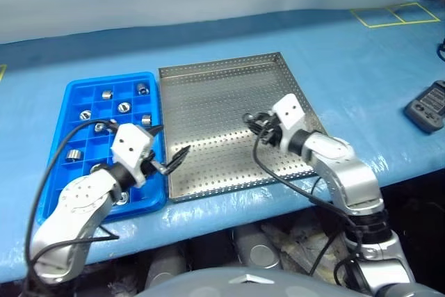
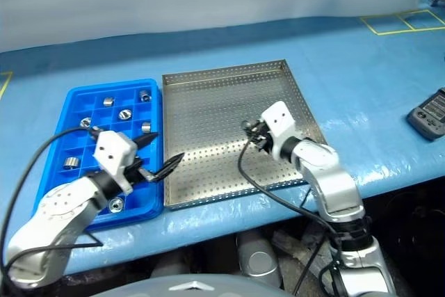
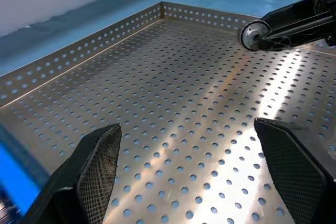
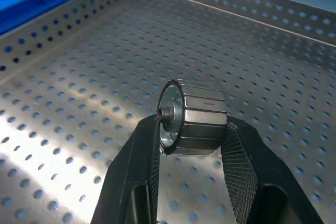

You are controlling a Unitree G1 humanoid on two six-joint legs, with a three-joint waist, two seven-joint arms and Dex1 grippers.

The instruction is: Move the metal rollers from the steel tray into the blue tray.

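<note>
One roller (image 4: 193, 116) is pinched in the right hand (image 1: 259, 124) over the steel tray (image 1: 208, 102), axis level across the fingers; blue tray (image 1: 76, 92) lies to its left, where the left hand (image 1: 169, 151) hangs wide and empty at the trays' shared edge.

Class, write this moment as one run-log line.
right gripper: shut on roller above steel tray | left gripper: open, empty | blue tray: holds several rollers

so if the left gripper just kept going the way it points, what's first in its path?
Probably the steel tray's perforated floor. The open left gripper angles down across it; the right gripper with its roller sits farther on, seemingly higher.
</note>
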